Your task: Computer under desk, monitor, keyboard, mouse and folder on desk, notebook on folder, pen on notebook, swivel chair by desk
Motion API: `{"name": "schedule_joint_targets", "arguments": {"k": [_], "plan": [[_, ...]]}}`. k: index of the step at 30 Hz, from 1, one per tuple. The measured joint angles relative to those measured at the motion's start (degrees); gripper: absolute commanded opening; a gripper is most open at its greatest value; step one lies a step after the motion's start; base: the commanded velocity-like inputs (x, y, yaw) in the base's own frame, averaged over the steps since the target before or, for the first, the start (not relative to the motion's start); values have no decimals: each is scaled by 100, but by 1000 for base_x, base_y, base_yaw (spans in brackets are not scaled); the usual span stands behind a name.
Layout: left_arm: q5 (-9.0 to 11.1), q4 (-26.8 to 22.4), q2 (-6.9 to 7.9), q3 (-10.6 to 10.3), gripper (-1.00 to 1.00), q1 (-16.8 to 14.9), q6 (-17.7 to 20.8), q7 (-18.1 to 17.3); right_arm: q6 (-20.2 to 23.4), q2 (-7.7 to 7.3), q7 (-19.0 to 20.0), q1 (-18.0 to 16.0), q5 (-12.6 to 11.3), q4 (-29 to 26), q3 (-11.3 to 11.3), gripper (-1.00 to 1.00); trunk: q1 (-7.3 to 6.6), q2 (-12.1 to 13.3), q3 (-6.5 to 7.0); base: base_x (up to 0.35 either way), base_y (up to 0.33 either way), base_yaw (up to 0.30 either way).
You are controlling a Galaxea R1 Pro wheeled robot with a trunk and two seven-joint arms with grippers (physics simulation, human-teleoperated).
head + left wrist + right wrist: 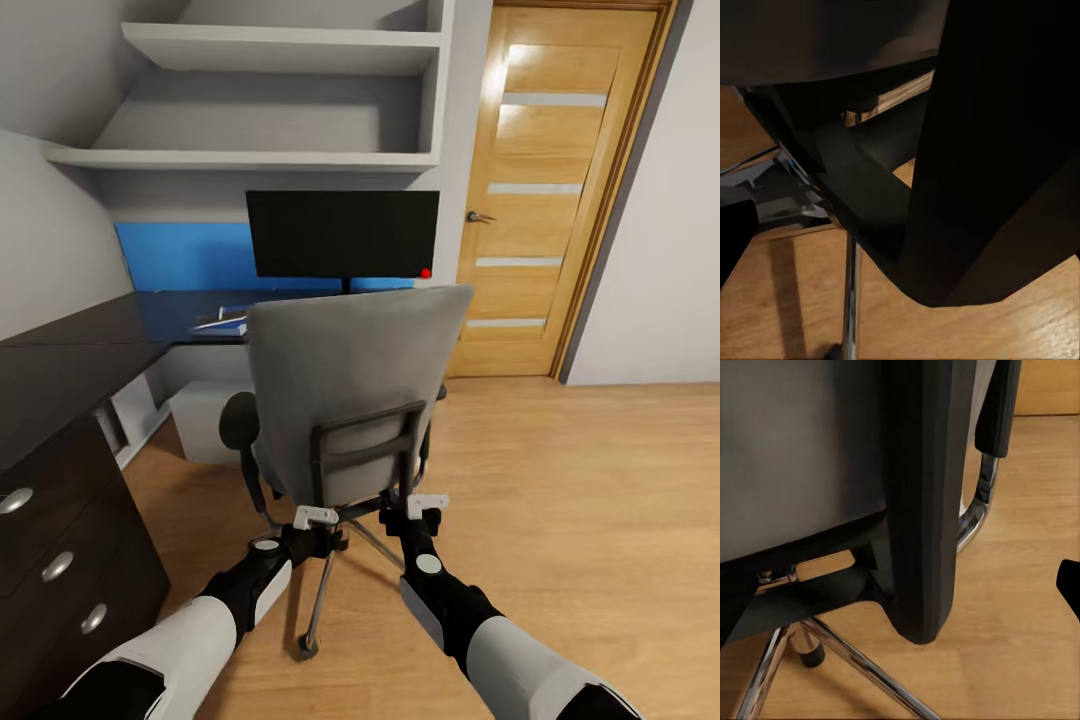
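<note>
My left gripper (316, 517) and right gripper (427, 506) sit at the lower back frame of the swivel chair (352, 385); I cannot tell whether either grips it. Beyond, the computer (203, 420) stands under the desk (80, 355), the monitor (342, 234) on top.

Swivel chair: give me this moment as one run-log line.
swivel chair: back toward robot, facing desk | left hand, right hand: at backrest frame, grip unclear | monitor: on desk

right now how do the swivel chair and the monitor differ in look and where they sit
The swivel chair has a grey padded back and stands on the wood floor; the monitor is a flat black screen on the desk. The chair shows its back, the monitor its front. Both stand upright.
</note>
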Motion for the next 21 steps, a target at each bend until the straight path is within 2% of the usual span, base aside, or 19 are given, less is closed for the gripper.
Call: {"name": "schedule_joint_targets", "arguments": {"k": [9,15,21], "plan": [[-3,0,6,7,100,0,0,0,0,0,0,0,0,0,0,100,0,0,0,327,2,0],[-10,2,8,14,100,-1,5,9,0,0,1,1,2,0,-2,100,0,0,0,317,93,0],[-10,-3,-1,27,100,-3,8,14,0,0,0,1,0,1,0,100,3,0,1,100,20,0]]}}
